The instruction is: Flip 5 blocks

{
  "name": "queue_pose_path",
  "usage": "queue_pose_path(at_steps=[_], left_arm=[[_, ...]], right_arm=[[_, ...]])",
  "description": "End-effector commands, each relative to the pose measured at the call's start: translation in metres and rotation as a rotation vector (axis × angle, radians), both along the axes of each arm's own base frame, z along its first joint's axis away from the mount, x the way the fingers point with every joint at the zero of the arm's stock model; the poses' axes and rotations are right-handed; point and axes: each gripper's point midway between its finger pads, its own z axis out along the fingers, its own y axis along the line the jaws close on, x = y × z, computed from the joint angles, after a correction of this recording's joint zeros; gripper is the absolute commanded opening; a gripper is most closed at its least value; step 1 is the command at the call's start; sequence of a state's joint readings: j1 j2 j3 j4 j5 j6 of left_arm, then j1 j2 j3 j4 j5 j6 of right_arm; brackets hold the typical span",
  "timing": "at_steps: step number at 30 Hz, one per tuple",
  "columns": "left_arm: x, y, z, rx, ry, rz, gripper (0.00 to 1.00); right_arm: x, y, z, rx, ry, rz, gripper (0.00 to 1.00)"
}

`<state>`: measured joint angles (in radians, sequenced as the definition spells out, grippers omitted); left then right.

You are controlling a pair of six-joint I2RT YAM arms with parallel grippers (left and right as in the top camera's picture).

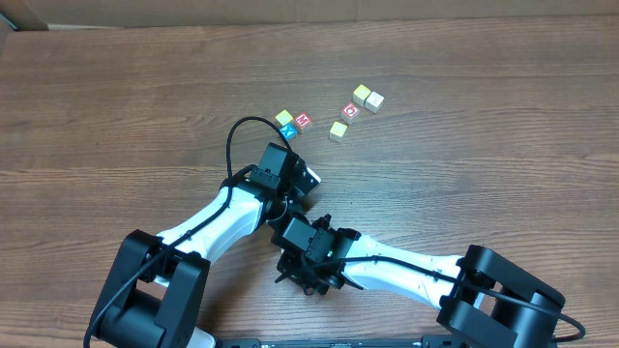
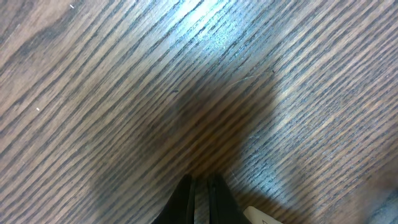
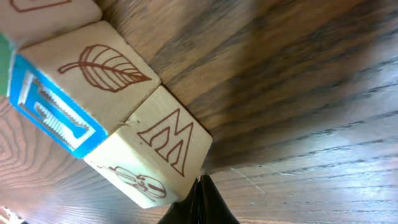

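Several small blocks lie on the far half of the table: a yellow-green block (image 1: 283,118), a red M block (image 1: 303,120) and a blue block (image 1: 287,132) in one cluster, and to their right a group that includes a red O block (image 1: 351,110). In the right wrist view my right gripper (image 3: 200,180) is shut, its tips against the lower edge of the M block (image 3: 168,140). A leaf block with a blue face (image 3: 93,81) sits against that one. My left gripper (image 2: 200,182) is shut over bare wood and holds nothing.
The wood-grain table (image 1: 503,155) stretches wide on both sides. In the overhead view the two arms nearly meet at the middle front, one wrist (image 1: 279,166) just short of the cluster, the other (image 1: 308,253) nearer the front edge. A pale corner (image 2: 261,216) shows beside the left fingers.
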<state>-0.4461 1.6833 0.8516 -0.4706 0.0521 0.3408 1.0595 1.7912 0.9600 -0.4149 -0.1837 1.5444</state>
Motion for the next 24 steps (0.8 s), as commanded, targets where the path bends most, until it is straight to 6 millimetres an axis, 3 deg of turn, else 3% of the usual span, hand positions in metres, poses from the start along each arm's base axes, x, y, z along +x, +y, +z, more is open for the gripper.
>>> queue_pose_path(at_steps=[1, 24], left_arm=[[-0.0272, -0.0136, -0.0142, -0.037, 0.103, -0.051, 0.04], [-0.0273, -0.0171, -0.0135, -0.056, 0.105, -0.055, 0.04]], right_arm=[[0.0204, 0.003, 0.0042, 0.006, -0.077, -0.041, 0.04], [0.0207, 0.0035, 0.0044, 0.008, -0.078, -0.041, 0.04]])
